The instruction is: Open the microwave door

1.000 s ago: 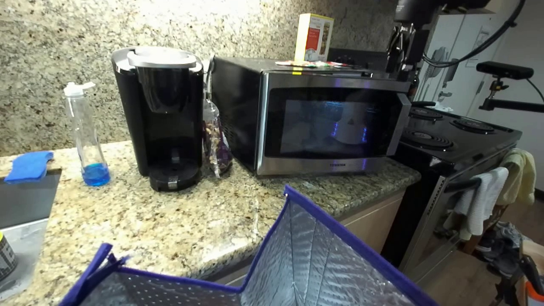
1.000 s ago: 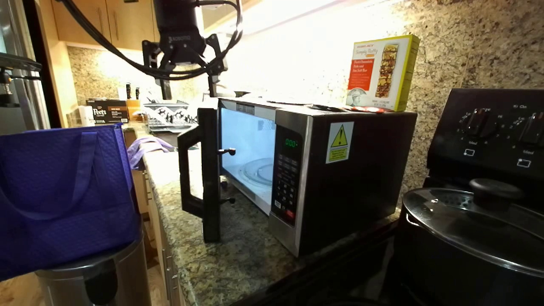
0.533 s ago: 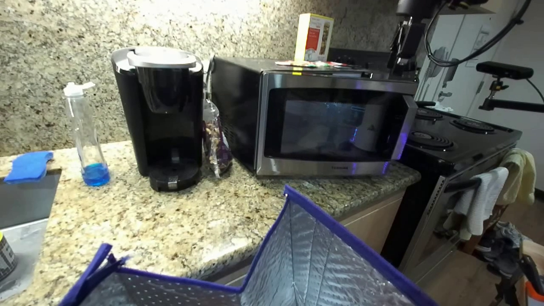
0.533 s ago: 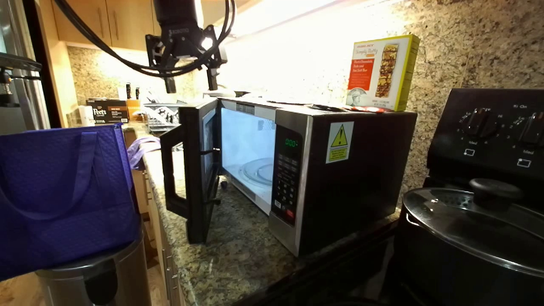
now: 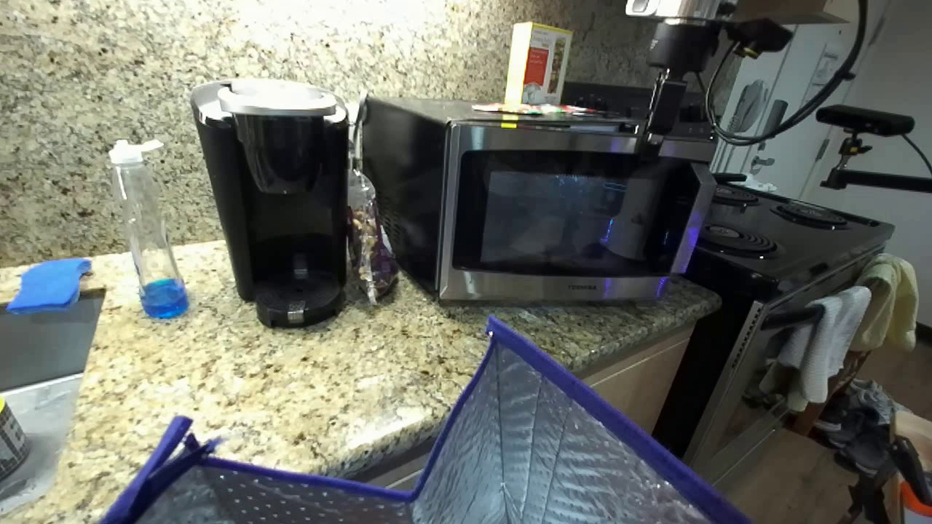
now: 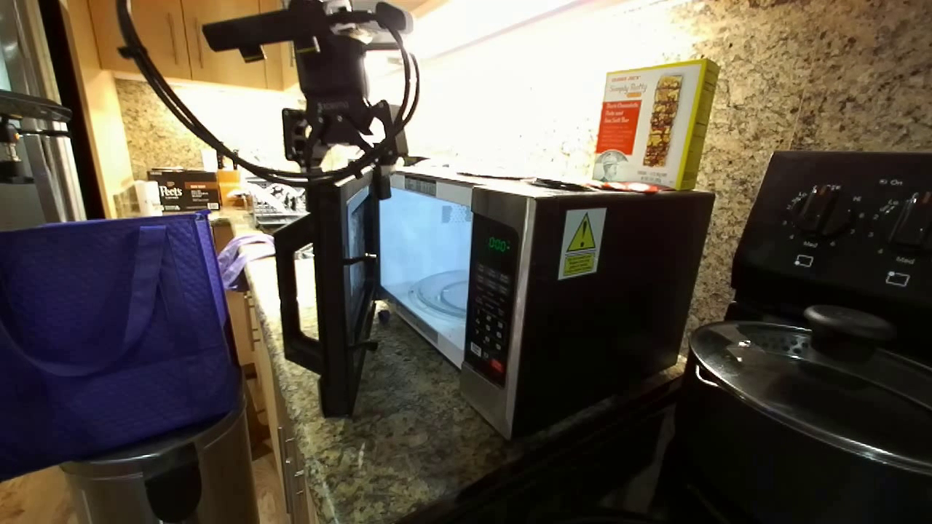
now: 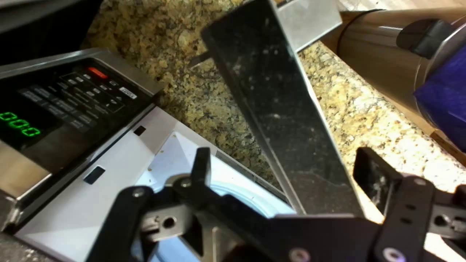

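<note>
Door [image 6: 336, 306] stands ajar; microwave [image 6: 611, 320], lit inside, sits on the bench [image 6: 411, 440]. Wrist view: microwave at 9 o'clock, door runs from 12 o'clock down between the jaws. They're apart, gap each side; depth over its edge hard to tell.
</note>
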Action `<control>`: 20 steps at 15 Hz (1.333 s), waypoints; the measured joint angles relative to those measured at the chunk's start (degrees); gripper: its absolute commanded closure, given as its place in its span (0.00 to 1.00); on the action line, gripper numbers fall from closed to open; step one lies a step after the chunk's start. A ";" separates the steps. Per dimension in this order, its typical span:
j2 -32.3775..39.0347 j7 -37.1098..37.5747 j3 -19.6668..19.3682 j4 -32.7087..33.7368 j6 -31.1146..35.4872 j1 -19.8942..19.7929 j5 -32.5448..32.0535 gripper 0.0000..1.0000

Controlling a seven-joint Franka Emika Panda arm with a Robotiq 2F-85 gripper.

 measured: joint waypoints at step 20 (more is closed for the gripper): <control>-2.16 -18.43 4.57 3.47 -21.45 3.95 12.75 0.00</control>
